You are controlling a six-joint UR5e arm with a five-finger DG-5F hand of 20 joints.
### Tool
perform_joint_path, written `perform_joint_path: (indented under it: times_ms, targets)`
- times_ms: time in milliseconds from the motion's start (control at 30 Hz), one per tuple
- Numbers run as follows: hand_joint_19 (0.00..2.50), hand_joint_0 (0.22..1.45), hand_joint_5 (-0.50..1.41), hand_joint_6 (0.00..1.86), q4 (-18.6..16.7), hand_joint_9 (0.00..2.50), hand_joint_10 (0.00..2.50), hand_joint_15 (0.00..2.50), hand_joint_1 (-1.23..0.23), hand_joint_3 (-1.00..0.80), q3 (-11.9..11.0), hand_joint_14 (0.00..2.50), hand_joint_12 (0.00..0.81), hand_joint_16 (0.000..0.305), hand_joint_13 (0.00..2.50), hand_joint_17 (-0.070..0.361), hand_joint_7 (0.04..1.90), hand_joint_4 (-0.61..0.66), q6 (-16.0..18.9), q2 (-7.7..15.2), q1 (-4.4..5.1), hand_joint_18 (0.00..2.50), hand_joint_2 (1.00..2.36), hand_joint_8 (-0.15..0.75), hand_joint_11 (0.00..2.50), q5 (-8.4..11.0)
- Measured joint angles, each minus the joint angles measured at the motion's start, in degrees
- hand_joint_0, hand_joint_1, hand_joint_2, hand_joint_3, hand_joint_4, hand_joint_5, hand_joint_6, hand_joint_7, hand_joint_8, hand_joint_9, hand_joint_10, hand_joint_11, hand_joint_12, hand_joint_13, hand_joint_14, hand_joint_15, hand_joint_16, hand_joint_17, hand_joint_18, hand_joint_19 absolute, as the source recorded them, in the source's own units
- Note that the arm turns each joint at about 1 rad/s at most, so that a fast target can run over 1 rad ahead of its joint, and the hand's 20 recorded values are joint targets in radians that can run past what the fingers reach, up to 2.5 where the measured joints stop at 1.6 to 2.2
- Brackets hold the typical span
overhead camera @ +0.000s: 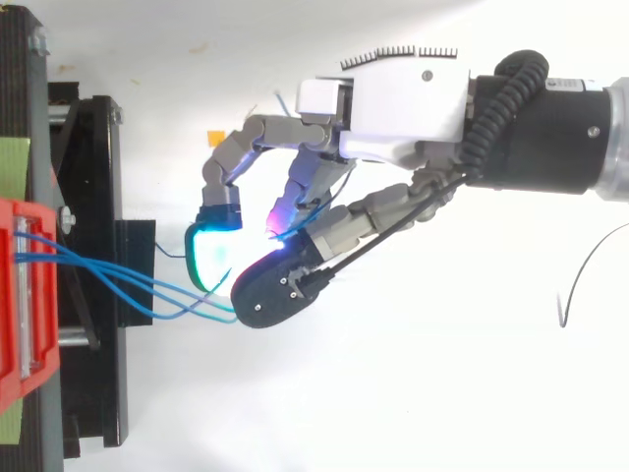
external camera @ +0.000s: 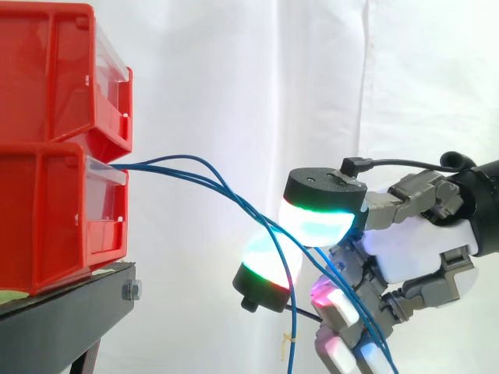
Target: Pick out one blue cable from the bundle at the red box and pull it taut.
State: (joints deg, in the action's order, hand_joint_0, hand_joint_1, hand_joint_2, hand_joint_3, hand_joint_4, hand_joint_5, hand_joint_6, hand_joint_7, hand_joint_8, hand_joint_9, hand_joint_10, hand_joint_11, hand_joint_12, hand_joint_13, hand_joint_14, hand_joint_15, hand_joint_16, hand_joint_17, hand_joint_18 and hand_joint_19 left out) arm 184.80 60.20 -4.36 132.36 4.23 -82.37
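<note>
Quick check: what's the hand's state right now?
The hand is partly closed at the blue cables; its fingers are half curled.

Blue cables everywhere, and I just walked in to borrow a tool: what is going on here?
A robot hand has its fingers half curled at the blue cables that come out of the lower red bin. Several strands hang in a slack curve toward the bin, so nothing is pulled taut yet.
</note>
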Motion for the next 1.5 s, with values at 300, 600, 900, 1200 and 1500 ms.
perform_joint_path:
  times_ms: [300, 600, 900, 1200, 1500]
  targets:
    - [0.8, 0.47, -0.08, 0.88, 2.2, 1.19, 0.02, 0.64, -0.63, -0.5, 0.0, 0.03, 0.302, 0.047, 0.98, 0.105, 0.89, -0.05, 0.3, -1.2, 0.01, 0.88, 1.0, 0.229, 0.62, 0.1]
    - [0.83, 0.54, -0.08, 0.88, 2.7, 1.2, 0.02, 0.66, -0.6, -0.5, -0.1, 0.03, 0.277, 0.041, 0.96, 0.091, 0.94, -0.08, 0.3, -1.4, 0.04, 0.84, 1.0, 0.211, 0.64, 0.1]
    - [0.83, 0.55, -0.08, 0.88, 3.2, 1.2, 0.02, 0.66, -0.66, -0.38, -0.6, 0.03, 0.279, 0.04, 0.96, 0.09, 0.95, -0.09, 0.5, -1.5, 0.01, 0.83, 1.01, 0.211, 0.65, 0.11]
    - [0.81, 0.54, -0.06, 0.89, 3.9, 1.23, 0.02, 0.65, -0.73, -0.18, -1.1, 0.02, 0.287, 0.043, 0.97, 0.096, 0.95, -0.13, 0.5, -1.5, 0.04, 0.86, 1.02, 0.223, 0.63, 0.13]
    - [0.78, 0.55, -0.03, 0.89, 4.2, 1.28, 0.02, 0.63, -0.79, -0.09, -1.3, 0.02, 0.308, 0.048, 1.01, 0.109, 0.93, -0.18, 0.5, -1.5, 0.28, 0.93, 1.02, 0.228, 0.59, 0.68]
